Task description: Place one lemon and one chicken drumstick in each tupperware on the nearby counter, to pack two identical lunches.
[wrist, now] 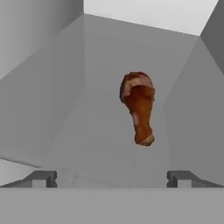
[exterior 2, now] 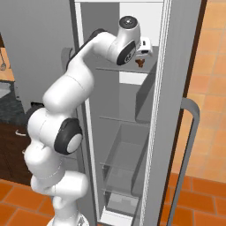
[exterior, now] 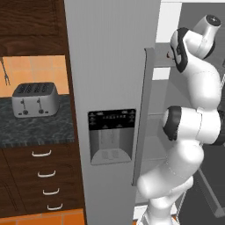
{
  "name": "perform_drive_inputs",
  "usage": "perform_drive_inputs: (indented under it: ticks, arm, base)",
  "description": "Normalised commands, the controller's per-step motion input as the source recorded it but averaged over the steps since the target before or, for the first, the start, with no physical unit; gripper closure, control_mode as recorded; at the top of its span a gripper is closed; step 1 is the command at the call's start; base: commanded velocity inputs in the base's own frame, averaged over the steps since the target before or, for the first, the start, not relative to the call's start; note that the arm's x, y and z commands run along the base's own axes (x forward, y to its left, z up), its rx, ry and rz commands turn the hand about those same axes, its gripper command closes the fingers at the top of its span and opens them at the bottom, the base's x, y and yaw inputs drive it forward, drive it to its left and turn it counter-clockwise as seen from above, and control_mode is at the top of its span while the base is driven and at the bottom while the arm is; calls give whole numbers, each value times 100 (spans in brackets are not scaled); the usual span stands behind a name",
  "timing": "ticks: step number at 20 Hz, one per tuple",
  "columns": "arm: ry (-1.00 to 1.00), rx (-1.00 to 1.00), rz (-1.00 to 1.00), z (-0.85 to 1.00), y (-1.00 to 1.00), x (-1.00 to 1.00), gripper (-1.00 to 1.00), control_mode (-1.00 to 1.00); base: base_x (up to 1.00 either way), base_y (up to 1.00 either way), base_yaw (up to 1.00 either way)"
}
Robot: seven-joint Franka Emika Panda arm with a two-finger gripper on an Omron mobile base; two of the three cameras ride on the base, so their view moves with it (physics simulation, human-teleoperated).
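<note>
While my arm reaches up into the open fridge, the left base view takes in the closed fridge door (exterior: 112,105) with its dark dispenser panel (exterior: 111,135), and left of it the dark speckled tabletop (exterior: 35,127) over brown drawers (exterior: 46,176) with curved silver handles. A silver four-slot toaster (exterior: 35,99) stands toward the back edge of that tabletop, near the orange tiled wall. My upper arm blocks most of the fridge interior from this side, and a small reddish speck at the shelf edge is too small to name.

From the right base view, my hand sits at the upper shelf (exterior 2: 128,70) of the fridge, and my jaws (exterior 2: 145,49) are barely discernible behind the wrist. A small brown chicken drumstick (exterior 2: 141,62) lies on that shelf just below and beside the hand. Lower glass shelves and a clear drawer (exterior 2: 126,170) show beneath it. The tabletop is cut off here to a dark sliver at the left edge.

Looking along the hand view, my jaws (wrist: 112,178) stand wide apart, gripping nothing, the two dark fingertips (wrist: 40,178) at either side. The drumstick (wrist: 138,107) lies on the grey shelf floor ahead, between the fingertips' lines but apart from them, its meaty end away from me and its bone end toward me.
</note>
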Motion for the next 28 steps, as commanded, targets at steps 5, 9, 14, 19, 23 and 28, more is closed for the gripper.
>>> perform_drive_inputs:
  ticks: [5, 9, 14, 19, 23, 28]
  arm:
    - [5, 0, 0, -9, -2, 39, -100, -100]
    - [0, 0, 0, 0, -21, 47, -100, -100]
    - [0, 0, 0, 0, -21, 49, -100, -100]
    - [0, 0, 0, 0, -11, 34, -100, -100]
    - [6, 0, 0, -11, -1, 29, -100, -100]
    - [13, 2, 0, -36, 0, 6, -100, -100]
  base:
    - [0, 0, 0]
    - [0, 0, 0]
    - [0, 0, 0]
    - [0, 0, 0]
    - [0, 0, 0]
    - [0, 0, 0]
